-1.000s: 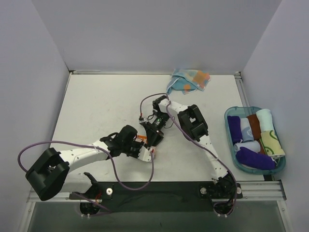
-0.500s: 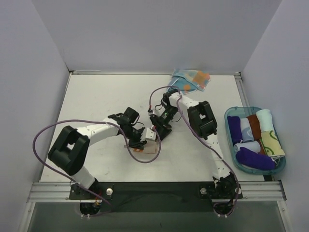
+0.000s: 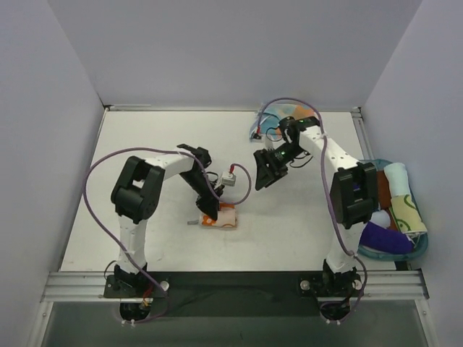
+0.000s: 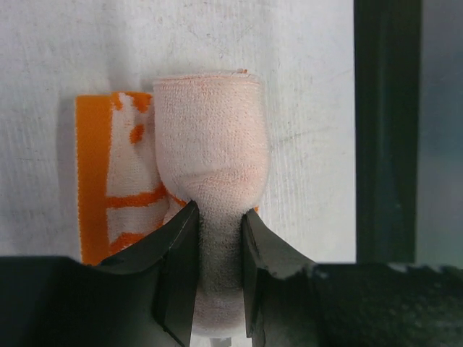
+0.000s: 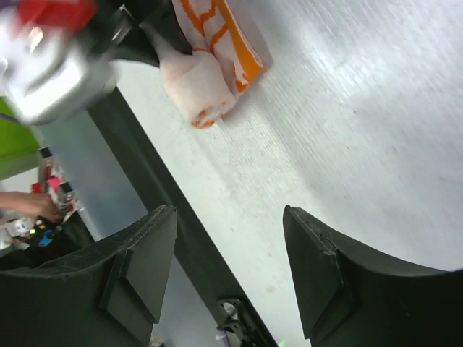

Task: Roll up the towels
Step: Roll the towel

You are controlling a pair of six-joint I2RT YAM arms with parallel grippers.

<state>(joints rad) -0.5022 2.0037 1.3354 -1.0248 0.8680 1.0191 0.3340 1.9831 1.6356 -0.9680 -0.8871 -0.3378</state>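
Observation:
The white towel with orange prints (image 3: pixel 221 217) lies at mid-table, partly rolled. In the left wrist view its rolled part (image 4: pixel 210 137) stands beside a flat orange-printed flap (image 4: pixel 108 188). My left gripper (image 3: pixel 210 212) is shut on the near end of the roll (image 4: pixel 217 224). My right gripper (image 3: pixel 262 170) is open and empty, above the table to the right of that towel and apart from it (image 5: pixel 230 210); the towel shows in its view (image 5: pixel 206 79). The light blue dotted towel (image 3: pixel 300 112) lies crumpled at the back edge, partly behind the right arm.
A blue tray (image 3: pixel 391 256) at the right edge holds several rolled cloths, among them a purple one (image 3: pixel 383 237). Purple cables loop over both arms. The black front rail (image 3: pixel 231 282) runs along the near edge. Walls stand at left, back and right.
My right gripper has left the white towel and moved back and to the right. My left arm has swung round, its gripper still at the towel, which lies about where it was.

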